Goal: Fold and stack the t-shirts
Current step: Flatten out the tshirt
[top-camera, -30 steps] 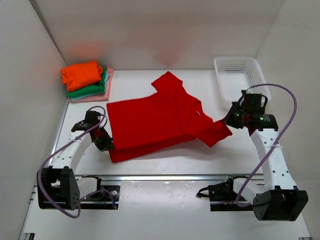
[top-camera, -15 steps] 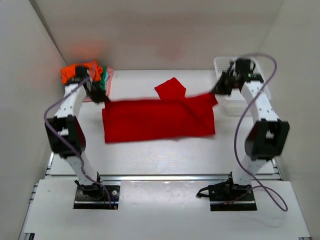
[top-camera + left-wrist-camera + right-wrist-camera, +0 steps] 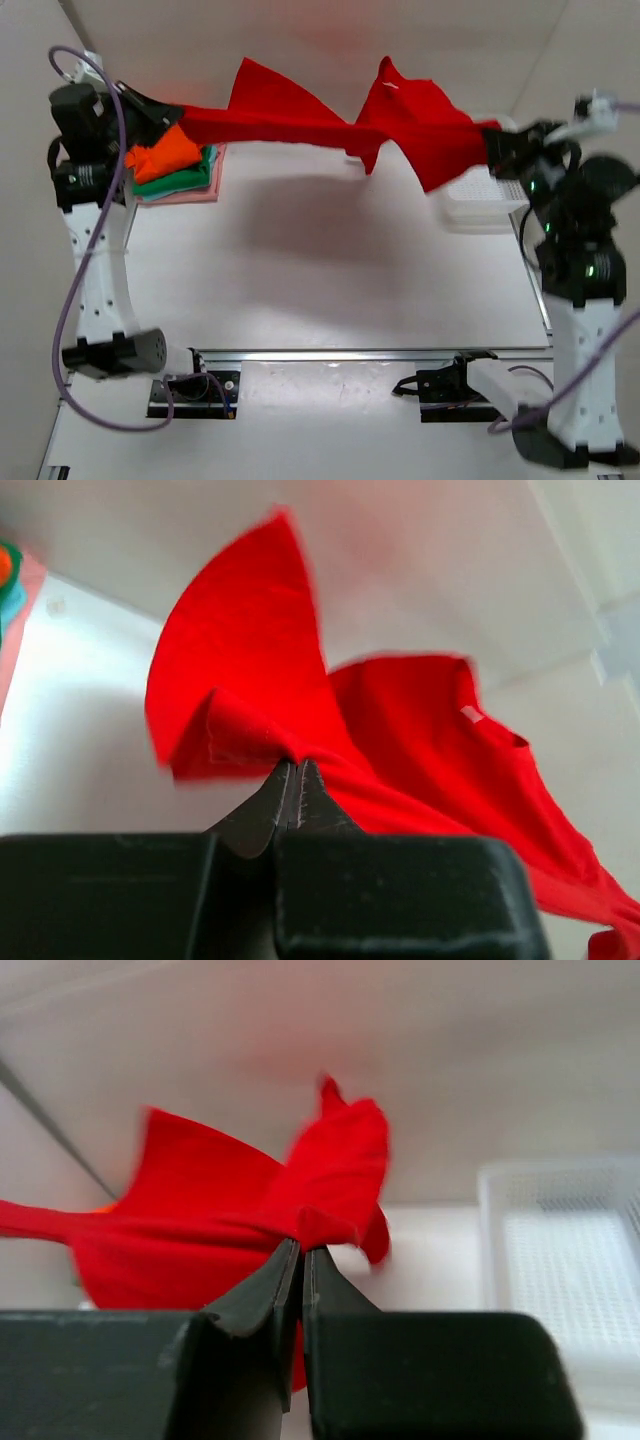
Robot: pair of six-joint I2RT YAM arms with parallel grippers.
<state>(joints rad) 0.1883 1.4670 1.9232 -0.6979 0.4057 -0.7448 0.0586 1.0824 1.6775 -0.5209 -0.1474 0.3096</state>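
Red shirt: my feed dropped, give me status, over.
Both shut on the red shirt: left pincer, right pincer. Shirt airborne, stretched between them, twisted mid-span. Nearby: white basket at right end, folded stack at left.

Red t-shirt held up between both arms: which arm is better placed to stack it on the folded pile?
Left, probably. Both grip the red t-shirt, but the left gripper is close by the folded pile, while the right gripper is across the table by the basket.
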